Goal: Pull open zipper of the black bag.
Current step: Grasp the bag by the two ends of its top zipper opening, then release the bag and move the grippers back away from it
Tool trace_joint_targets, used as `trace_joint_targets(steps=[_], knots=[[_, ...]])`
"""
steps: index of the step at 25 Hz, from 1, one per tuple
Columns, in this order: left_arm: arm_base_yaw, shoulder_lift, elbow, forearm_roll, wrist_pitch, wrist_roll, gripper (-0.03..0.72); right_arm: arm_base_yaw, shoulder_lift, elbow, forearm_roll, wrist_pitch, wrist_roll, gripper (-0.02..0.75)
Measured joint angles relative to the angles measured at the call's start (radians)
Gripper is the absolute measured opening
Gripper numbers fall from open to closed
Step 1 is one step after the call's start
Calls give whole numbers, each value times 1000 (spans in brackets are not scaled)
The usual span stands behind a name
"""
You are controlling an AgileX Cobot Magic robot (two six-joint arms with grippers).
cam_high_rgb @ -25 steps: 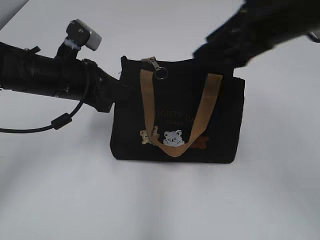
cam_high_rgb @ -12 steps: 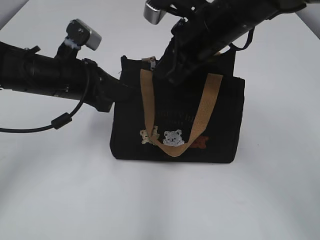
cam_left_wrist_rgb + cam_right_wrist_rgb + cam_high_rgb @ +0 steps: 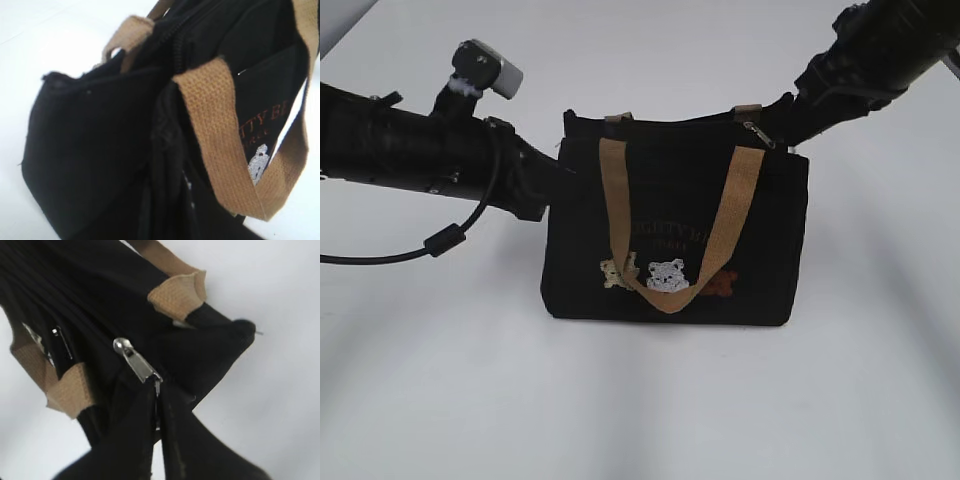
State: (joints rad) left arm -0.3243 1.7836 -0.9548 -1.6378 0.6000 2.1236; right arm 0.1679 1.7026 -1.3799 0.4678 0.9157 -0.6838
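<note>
While left jaws stay shut | right jaws pinch zipper (image 3: 136,361) pull; black bag (image 3: 670,230) upright

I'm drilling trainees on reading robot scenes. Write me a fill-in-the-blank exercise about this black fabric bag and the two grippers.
1. The right gripper is shut on the silver metal ____.
2. The pull sits near the black fabric bag's ____ end in the exterior view.
3. The webbing handles are ____ in colour.
4. The left gripper meets the bag at its ____ end.

Missing words: pull; right; tan; left
</note>
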Motion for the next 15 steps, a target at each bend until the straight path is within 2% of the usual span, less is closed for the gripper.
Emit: trace_joint_targets(steps=[1, 2, 4, 5, 6, 8, 9, 11, 13, 15], knots=[[0, 0, 0, 2, -7, -19, 82, 3, -1, 0, 0, 21, 24, 75], [-1, -1, 0, 11, -10, -54, 112, 6, -2, 0, 0, 53, 48, 157], [-1, -14, 0, 89, -19, -180, 239, 11, -14, 0, -3, 134, 124, 346], [-1, -30, 0, 182, -19, -313, 305, 9, -27, 0, -13, 170, 176, 427], [-1, -47, 0, 308, -18, -493, 375, 4, -48, 0, -32, 204, 231, 468], [-1, -97, 4, 562, 1, -878, 438, -7, -105, 4, -87, 263, 338, 503], [-1, -128, 13, 690, 23, -1065, 438, -10, -147, 17, -120, 274, 371, 505], [-1, -195, 51, 860, 35, -1317, 381, -11, -248, 63, -179, 281, 418, 505], [-1, -294, 110, 944, 21, -1463, 317, -11, -353, 153, -229, 285, 442, 505], [-1, -435, 177, 987, 5, -1551, 288, -11, -466, 260, -260, 287, 454, 505]])
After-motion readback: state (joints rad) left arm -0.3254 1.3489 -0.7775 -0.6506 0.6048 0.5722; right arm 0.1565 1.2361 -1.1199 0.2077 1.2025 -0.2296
